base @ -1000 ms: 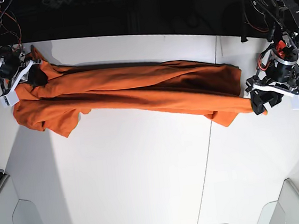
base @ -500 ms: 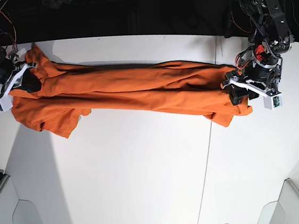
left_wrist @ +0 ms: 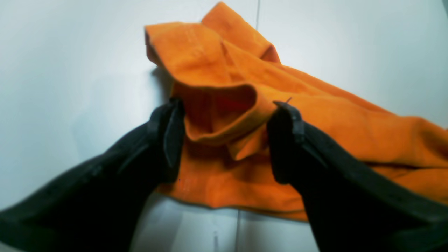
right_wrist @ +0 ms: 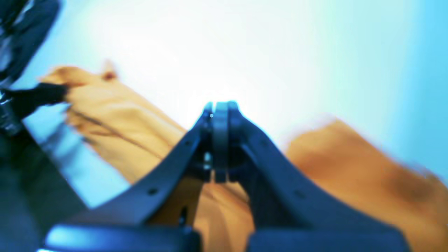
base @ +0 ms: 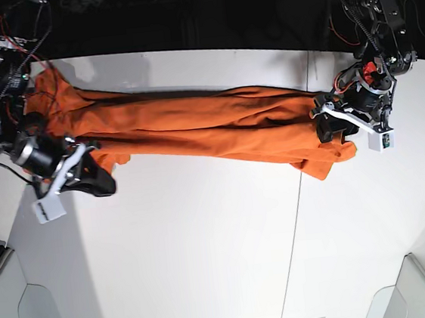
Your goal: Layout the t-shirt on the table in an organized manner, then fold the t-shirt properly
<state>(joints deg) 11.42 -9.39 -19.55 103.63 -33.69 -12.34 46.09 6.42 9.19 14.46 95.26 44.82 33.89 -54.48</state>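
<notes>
The right tool (base: 97, 179) has left the shirt (base: 194, 127), closed and empty; the left tool (left_wrist: 224, 112), open, straddles a fold. Spreading must restart.

t-shirt (base: 194, 127): plain orange | table (base: 206, 243): matte white, thin dark seam | claws: black

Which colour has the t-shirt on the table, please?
The t-shirt is plain solid orange, without pattern. It shows best in the base view.
</notes>
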